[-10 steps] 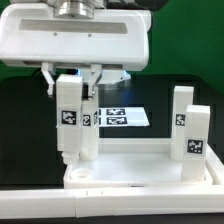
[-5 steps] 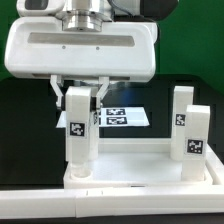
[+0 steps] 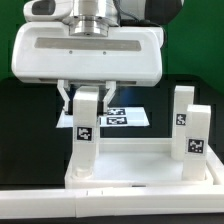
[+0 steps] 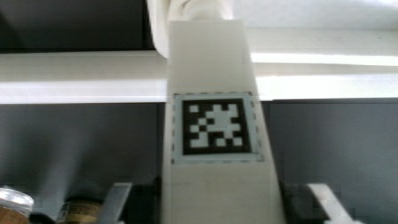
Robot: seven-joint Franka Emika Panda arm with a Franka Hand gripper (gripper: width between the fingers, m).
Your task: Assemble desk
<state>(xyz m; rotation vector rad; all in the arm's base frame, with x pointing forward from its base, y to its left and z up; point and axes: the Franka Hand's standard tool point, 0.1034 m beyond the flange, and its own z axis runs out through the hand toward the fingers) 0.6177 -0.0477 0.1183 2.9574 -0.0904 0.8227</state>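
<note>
The white desk top [image 3: 140, 166] lies flat at the front of the table, raised rim up. My gripper [image 3: 88, 100] is shut on a white leg [image 3: 84, 135], which stands upright with its foot at the top's corner on the exterior view's left. The leg's square tag faces the camera. Two more tagged legs [image 3: 181, 112] [image 3: 195, 140] stand upright at the top's other end. In the wrist view the held leg [image 4: 214, 110] fills the middle, its tag in plain sight. My fingers [image 4: 121, 200] flank it on both sides.
The marker board [image 3: 122, 117] lies flat on the black table behind the desk top. My broad white hand housing [image 3: 90, 55] hangs over the left half of the scene. A green wall closes the back.
My hand and the leg it holds have shifted toward the exterior view's right and a little lower. The leg's tag now faces the camera more squarely. The two other legs have not moved.
</note>
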